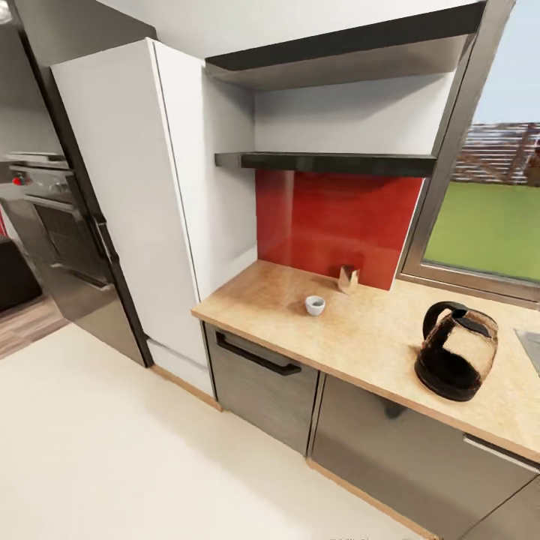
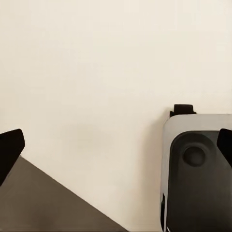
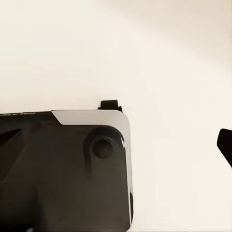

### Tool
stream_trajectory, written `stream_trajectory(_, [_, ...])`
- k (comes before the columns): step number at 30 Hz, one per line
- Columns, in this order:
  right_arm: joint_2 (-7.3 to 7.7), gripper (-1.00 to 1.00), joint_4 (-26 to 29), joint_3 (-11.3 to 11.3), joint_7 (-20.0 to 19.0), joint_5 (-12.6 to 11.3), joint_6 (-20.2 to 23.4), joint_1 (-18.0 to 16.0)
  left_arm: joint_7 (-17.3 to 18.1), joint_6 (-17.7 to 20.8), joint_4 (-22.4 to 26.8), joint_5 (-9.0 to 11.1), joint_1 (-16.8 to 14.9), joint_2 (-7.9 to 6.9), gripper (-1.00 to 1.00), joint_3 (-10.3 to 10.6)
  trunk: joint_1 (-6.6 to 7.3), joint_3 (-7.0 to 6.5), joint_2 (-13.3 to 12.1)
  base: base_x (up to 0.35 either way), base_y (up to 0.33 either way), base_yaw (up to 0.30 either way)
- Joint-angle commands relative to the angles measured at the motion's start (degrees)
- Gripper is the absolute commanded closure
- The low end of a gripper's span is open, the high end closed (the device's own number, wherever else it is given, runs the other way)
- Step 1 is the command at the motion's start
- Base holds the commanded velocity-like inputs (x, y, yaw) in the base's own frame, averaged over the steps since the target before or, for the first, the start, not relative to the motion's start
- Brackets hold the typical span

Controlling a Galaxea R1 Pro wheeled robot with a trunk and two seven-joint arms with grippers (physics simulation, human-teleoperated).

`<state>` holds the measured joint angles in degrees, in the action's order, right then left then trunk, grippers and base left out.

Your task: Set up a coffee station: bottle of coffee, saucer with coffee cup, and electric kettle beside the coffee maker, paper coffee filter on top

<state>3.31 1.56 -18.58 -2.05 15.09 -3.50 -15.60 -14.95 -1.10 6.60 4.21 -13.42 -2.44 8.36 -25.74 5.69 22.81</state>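
Observation:
The kitchen countertop [image 1: 390, 337] runs along the red backsplash in the head view. A tiny white coffee cup [image 1: 315, 304] stands on it near its left end. The glass electric kettle [image 1: 456, 351], with a black base and loop handle, sits farther right near the front edge. A small tan object [image 1: 348, 279] leans at the backsplash; I cannot tell what it is. The coffee maker, bottle of coffee and saucer are out of view. My left gripper [image 2: 116, 150] hangs open over pale floor. My right gripper [image 3: 116, 145] is open too, one fingertip [image 3: 225, 144] at the frame edge.
A tall white cabinet [image 1: 127, 195] stands left of the counter, with a dark oven column [image 1: 60, 225] beyond it. Two dark shelves [image 1: 322, 161] hang above the backsplash. A window [image 1: 487, 225] is at the right. The robot's grey base [image 2: 198, 174] shows under both wrists.

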Motion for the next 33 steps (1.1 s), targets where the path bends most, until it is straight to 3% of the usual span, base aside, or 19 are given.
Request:
stream_trajectory(1, [0.02, -1.00, -0.1, -0.5, -0.2, 0.5, -0.2, -0.1, -0.2, -0.1, 0.0, 0.4, 0.0, -0.02, -1.00, 0.5, -0.04, 0.12, 0.1, 0.124, 0.324, -0.300])
stream_trajectory(15, [0.03, -1.00, 0.0, -0.5, -0.1, 0.4, -0.2, 0.0, -0.2, -1.4, -0.1, 0.4, 0.0, -0.02, -1.00, 0.4, -0.04, 0.12, 0.1, 0.199, 0.235, -0.300])
stream_trajectory(33, [0.03, -1.00, 0.0, -0.5, -0.1, 0.4, -0.2, 0.0, -0.2, -1.6, -0.1, 0.4, 0.0, -0.02, -1.00, 0.4, -0.04, 0.12, 0.1, 0.011, 0.003, -0.300])
